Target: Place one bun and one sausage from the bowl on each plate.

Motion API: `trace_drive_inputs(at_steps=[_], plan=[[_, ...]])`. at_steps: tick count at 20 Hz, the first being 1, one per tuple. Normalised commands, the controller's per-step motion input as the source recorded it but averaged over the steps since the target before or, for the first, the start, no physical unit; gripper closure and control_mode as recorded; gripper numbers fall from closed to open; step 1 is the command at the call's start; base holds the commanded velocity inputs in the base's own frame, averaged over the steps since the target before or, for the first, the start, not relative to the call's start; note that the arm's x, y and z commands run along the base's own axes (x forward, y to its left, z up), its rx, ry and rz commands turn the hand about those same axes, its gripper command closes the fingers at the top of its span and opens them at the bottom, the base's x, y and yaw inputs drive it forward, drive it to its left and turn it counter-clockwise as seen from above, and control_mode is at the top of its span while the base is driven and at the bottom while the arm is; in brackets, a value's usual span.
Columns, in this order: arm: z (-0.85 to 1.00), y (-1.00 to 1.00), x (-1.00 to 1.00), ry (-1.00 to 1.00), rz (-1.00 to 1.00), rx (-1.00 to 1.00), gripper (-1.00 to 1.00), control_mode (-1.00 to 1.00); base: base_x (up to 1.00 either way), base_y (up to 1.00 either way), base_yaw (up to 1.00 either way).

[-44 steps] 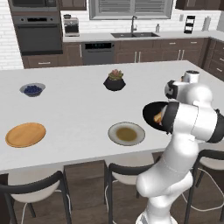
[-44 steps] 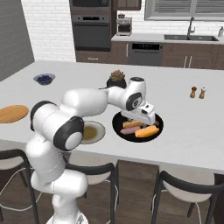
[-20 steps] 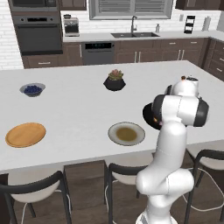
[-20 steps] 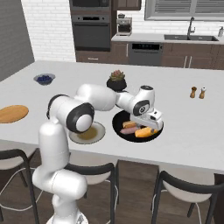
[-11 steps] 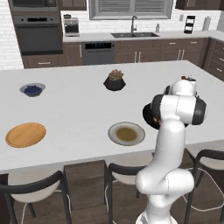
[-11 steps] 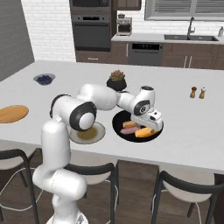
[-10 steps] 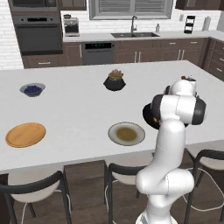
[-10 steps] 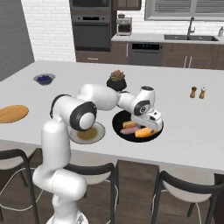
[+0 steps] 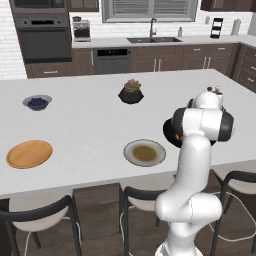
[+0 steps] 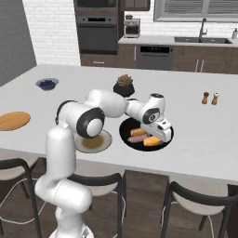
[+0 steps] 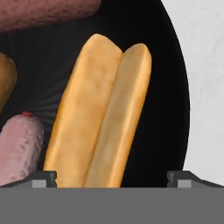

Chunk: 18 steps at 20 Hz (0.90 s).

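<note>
Since a moment ago we have lowered our gripper (image 11: pixel 111 177) into the bowl (image 10: pixel 125 129), jaws spread wide and empty astride a bun (image 11: pixel 98 118). Scanning left to right: wooden plate (image 9: pixel 29 153) at nine o'clock, grey plate (image 9: pixel 145 152) at centre, both bare; bowl at three o'clock. We judge this the first pick: next we descend and close on the bun.

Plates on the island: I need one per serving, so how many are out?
2. An orange wooden plate lies near the counter's left front edge; a grey plate with a brown centre lies just left of the black bowl. None seems hidden.
</note>
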Motion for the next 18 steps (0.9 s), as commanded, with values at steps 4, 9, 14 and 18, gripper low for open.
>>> trace_drive_inputs(at_steps=[4, 9, 14, 18], plan=[[-0.03, 0.05, 0.21, 0.00, -0.06, 0.00, -1.00, -1.00, 0.00, 0.00, 0.00], [-0.07, 0.08, 0.18, 0.02, -0.04, 0.00, -1.00, -1.00, 0.00, 0.00, 0.00], [-0.20, -0.02, 0.01, 0.04, -0.01, 0.00, -1.00, -1.00, 0.00, 0.00, 0.00], [-0.15, 0.00, 0.00, 0.05, 0.00, 0.00, -1.00, -1.00, 0.00, 0.00, 0.00]])
